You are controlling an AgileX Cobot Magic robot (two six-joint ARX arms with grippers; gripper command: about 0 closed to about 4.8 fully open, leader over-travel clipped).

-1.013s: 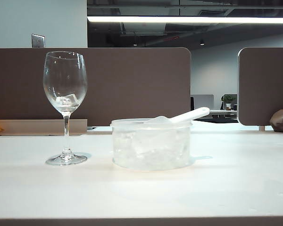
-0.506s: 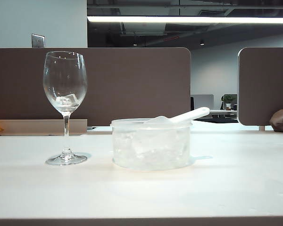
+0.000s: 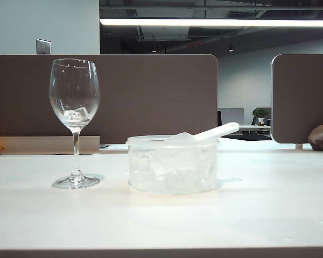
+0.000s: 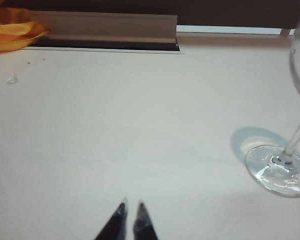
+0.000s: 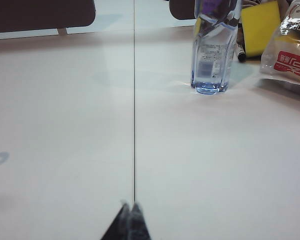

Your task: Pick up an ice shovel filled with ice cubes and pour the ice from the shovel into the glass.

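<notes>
Looking at jaws: your right gripper shows dark tips pressed together, clenched on nothing; your left gripper shows two pointed dark tips with a narrow gap, so you cannot tell whether it is closed, and nothing sits between them.
Gripper places: both hover low over bare white table; neither appears in the exterior view.
Near the left gripper: you see the glass off to one side, its round foot and thin stem clear and shiny.
Near the right gripper: a clear plastic bottle with bluish base stands well apart, beside a yellow block and a crinkled packet.
Ice shovel: your exterior view alone shows the ice shovel, translucent white, lying across the rim of a squat clear tub, flat handle angled up to the right.
Ice cubes: whitish glistening ice cubes fill the tub; a few chunks lie in the glass's bowl.
Glass position: upright, left of the tub, apart.
</notes>
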